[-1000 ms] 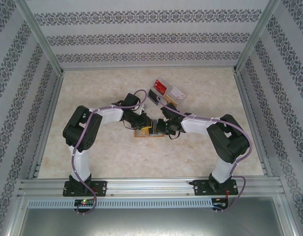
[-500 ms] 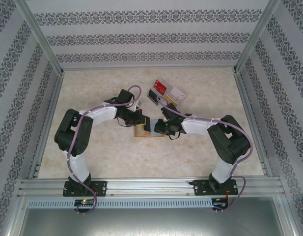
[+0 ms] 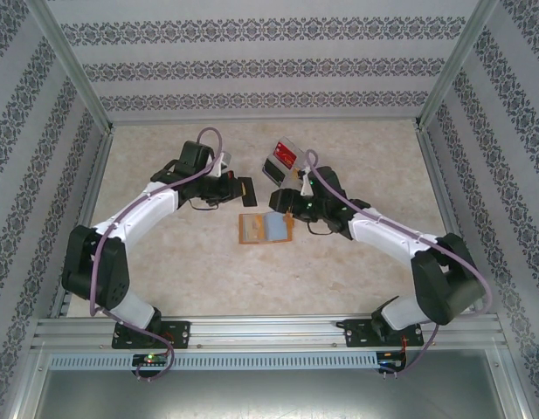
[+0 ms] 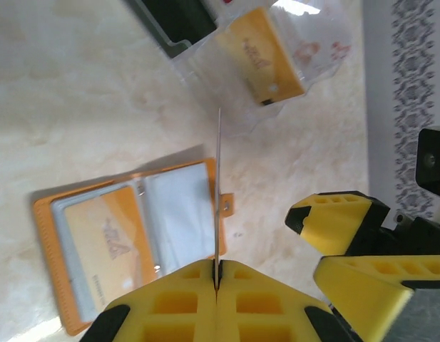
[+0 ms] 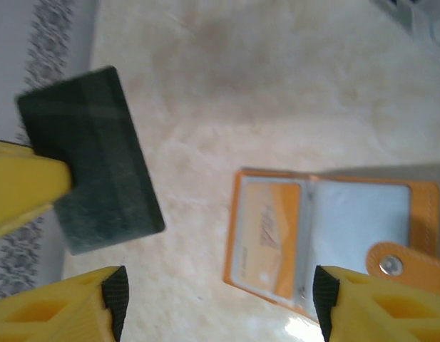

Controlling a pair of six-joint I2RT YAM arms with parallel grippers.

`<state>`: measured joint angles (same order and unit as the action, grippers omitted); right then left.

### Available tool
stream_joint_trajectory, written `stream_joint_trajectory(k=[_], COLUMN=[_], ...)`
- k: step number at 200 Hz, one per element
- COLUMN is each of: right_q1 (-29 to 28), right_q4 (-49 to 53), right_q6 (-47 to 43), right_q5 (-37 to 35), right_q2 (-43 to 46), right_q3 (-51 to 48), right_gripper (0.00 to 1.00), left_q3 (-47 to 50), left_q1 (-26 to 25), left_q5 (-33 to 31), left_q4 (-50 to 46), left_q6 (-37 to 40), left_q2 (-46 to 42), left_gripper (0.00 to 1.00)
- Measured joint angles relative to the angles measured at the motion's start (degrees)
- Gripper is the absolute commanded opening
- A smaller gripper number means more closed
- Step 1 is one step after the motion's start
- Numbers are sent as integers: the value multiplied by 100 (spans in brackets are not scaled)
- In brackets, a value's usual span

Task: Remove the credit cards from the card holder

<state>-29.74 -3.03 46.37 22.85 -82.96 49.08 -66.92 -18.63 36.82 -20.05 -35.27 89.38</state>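
The left claw (image 4: 217,274) is pinched tight on a thin, flat, dark grey credit card (image 5: 91,157). The right claw (image 3: 285,208) is yellow, its two sides wide apart. The orange card holder (image 5: 334,235) lies open on the smooth, stone-look surface (image 3: 356,262). One see-through pocket (image 5: 359,221) holds an orange card (image 5: 269,231); its writing is too blurry to read.

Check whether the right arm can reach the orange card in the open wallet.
Probably yes: the right hand hangs open well above the table near the wallet, the orange card faces up in its pocket, and nothing lies between them.
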Motion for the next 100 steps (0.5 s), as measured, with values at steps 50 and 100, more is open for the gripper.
stream_joint_trajectory(k=[50,100], right_q1=[262,393], right_q4=[-721,-1563], right_q6=[396,1056], right_q5=[623,1445], right_q2=[96,-175], right_q3=[-72,-52], right_gripper=[76,69], left_q3=[535,859], left_q1=[0,0], left_q5=[549,1003], left_q4=[1453,2653], left_q6=[-1082,-2063], left_q2=[-116,-116], left_gripper=[3,4])
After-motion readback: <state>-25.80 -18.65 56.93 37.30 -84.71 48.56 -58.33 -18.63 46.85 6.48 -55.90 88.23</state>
